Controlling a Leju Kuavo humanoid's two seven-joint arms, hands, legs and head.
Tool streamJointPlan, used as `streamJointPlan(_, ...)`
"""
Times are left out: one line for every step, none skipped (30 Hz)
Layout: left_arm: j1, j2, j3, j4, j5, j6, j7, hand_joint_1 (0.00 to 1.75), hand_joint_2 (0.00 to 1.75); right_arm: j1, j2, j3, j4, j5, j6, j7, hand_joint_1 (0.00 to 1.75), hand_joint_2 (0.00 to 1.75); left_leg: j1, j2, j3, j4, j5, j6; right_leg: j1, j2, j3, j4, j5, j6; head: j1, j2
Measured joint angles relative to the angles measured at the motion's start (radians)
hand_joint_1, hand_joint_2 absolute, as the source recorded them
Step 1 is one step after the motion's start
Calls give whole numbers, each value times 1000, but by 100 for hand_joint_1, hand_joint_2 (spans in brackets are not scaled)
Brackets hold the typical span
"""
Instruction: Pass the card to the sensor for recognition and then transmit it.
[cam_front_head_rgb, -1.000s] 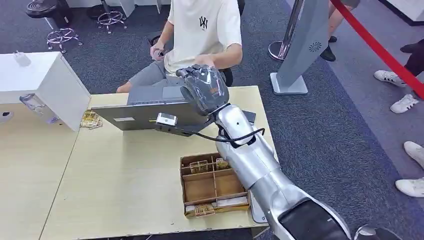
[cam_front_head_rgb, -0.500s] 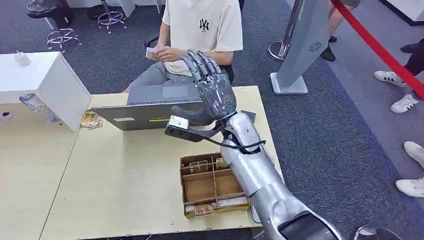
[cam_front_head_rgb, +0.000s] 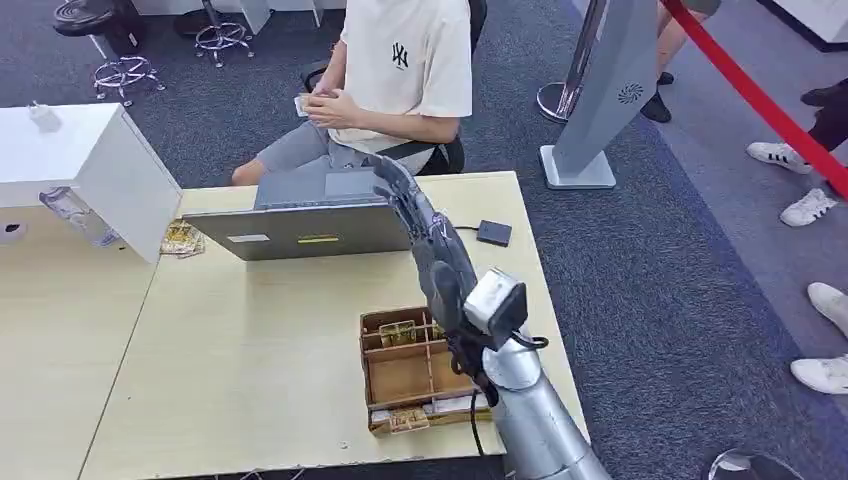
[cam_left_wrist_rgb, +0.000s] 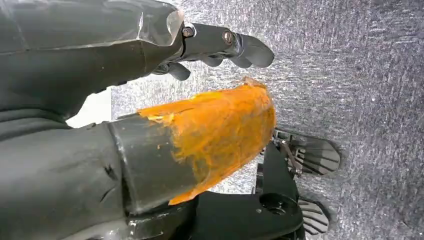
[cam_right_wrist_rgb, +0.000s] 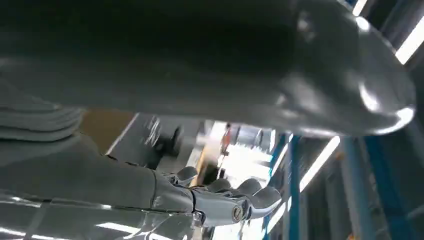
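Card with the seated person

Right hand (cam_front_head_rgb: 432, 250) is raised over the desk (cam_front_head_rgb: 250, 370) edge-on, fingers straight and spread — it holds nothing. The card (cam_front_head_rgb: 301, 104) sits in the person's hands (cam_front_head_rgb: 330, 105), beyond the laptop (cam_front_head_rgb: 300, 225). Left hand (cam_left_wrist_rgb: 150, 100) hangs over carpet, fingers loose and empty.

Head view was evenly lit and sharp, soft overhead light, barely any shadows on the table (cam_front_head_rgb: 250, 370). Left wrist view was crisp on the carpet (cam_left_wrist_rgb: 360, 75), with some glare on the plastic cover up close. Right wrist view was rough: the background was smeary with motion blur, and the ceiling light strips (cam_right_wrist_rgb: 320, 160) were totally blown out.
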Motion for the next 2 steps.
streamJointPlan(1,1,0,0,3,1,-3,0,0,15,-8,0,-21,-29,54,-3,0,0,0,0,0,0,0,0,0,0,0,0,0,0,0,0)
streamJointPlan(1,2,0,0,9,1,-7,0,0,29,-16,0,-39,-50,95,-5,0,0,0,0,0,0,0,0,0,0,0,0,0,0,0,0)
